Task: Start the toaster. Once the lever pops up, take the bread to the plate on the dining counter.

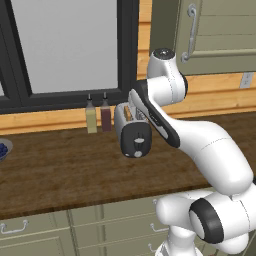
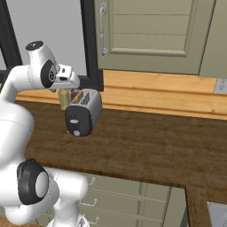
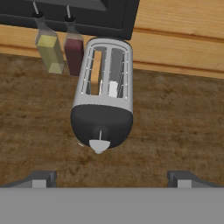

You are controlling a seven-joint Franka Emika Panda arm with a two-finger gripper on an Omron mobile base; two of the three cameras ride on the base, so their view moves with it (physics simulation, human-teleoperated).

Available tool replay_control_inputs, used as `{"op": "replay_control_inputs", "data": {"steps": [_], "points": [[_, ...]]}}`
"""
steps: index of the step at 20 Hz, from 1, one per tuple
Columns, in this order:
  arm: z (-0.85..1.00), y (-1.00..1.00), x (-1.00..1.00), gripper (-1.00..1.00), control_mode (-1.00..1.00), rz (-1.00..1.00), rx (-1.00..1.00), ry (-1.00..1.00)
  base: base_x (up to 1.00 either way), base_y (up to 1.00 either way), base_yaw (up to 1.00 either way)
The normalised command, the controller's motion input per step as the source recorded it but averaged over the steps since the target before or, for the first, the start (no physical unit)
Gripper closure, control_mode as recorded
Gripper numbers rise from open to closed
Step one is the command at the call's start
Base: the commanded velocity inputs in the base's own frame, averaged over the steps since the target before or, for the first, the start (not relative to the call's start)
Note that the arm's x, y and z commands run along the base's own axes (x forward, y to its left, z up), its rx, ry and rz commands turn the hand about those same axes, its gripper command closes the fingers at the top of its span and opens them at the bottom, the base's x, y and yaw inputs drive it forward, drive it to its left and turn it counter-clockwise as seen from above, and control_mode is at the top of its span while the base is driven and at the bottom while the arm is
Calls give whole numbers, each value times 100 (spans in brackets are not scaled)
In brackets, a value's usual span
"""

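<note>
The small rounded silver-grey two-slot toaster [image 3: 103,94] stands on the dark brown wooden worktop [image 3: 175,127] near the back wall, its black end face with a small silver-grey lever [image 1: 138,141] and a round pale dial [image 3: 99,146] turned toward the robot. A golden-tan slice of bread [image 3: 96,71] sits upright in its left slot as the hand view shows it, and two slim bottles, one yellow-green [image 3: 49,50] and one dark red [image 3: 74,51], stand just beside the toaster against the wall. The robot's jaws [image 3: 111,178] hang above the toaster's near end, spread wide apart and holding nothing.
</note>
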Motion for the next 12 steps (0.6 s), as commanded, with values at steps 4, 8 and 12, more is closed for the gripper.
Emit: {"op": "replay_control_inputs", "data": {"steps": [4, 8, 12], "points": [[0, 0, 0, -100, -100, 0, 0, 0, 0, 0, 0], [0, 0, 0, -100, -100, 0, 0, 0, 0, 0, 0], [0, 0, 0, -100, -100, 0, 0, 0, 0, 0, 0]]}}
